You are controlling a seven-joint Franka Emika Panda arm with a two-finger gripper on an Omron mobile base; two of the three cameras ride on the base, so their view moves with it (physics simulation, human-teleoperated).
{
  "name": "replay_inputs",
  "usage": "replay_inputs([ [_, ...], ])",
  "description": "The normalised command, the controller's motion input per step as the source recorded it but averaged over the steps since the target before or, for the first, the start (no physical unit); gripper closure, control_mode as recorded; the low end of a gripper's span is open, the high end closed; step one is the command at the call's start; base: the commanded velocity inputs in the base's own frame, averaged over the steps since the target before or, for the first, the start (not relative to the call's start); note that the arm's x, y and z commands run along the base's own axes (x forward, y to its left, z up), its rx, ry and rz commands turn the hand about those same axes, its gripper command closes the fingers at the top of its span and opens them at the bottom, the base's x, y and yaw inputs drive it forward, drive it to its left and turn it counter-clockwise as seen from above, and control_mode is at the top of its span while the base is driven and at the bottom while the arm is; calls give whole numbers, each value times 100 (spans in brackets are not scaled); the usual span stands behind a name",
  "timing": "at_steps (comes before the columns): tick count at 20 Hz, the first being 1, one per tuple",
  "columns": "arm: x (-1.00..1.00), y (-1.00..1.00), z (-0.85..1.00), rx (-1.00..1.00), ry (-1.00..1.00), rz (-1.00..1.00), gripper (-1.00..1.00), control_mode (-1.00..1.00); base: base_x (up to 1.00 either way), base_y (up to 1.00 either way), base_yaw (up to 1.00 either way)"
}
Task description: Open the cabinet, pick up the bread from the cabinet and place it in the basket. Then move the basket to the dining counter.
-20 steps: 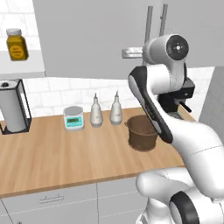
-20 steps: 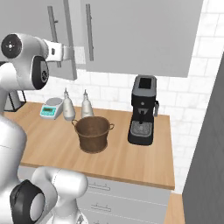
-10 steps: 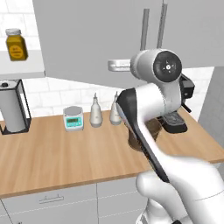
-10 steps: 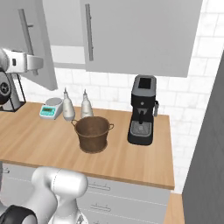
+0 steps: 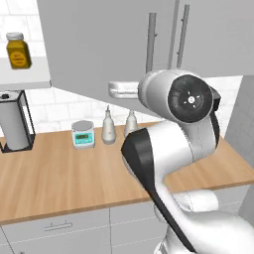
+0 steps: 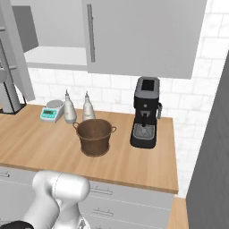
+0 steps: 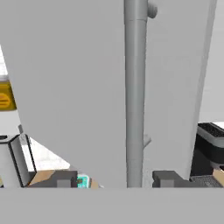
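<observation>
The grey cabinet's left door (image 5: 99, 49) stands swung out, and its right door (image 6: 143, 36) is closed. My gripper (image 7: 117, 179) is open with the left door's long silver handle (image 7: 134, 87) upright between its fingertips (image 7: 65, 179), which sit well apart from the bar. Part of the white shelf (image 6: 53, 56) inside shows bare; the bread is hidden. The dark brown woven basket (image 6: 95, 136) sits on the wood worktop (image 6: 44, 143) below the cabinet. The dining counter is out of view.
A black coffee machine (image 6: 145, 118) stands right of the basket. Behind the basket are two bottles (image 6: 69, 107) and a small teal scale (image 6: 51, 111). A paper-towel holder (image 5: 14, 124) is at the far left, with a yellow jar (image 5: 17, 49) on a shelf above it.
The left cabinet door has swung much wider open toward the left. The arm went left with it and its upper part left the right base view. Basket and worktop items stayed put.
</observation>
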Motion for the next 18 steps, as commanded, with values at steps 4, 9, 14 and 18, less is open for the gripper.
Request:
replay_inputs([
  [4,-85,-10,3,31,14,0,-100,-100,0,0,0],
  [9,-38,-42,5,54,11,2,-100,-100,0,0,0],
  [14,14,-99,0,59,9,12,-100,-100,0,0,0],
  [18,74,-72,2,42,14,3,-100,-100,0,0,0],
])
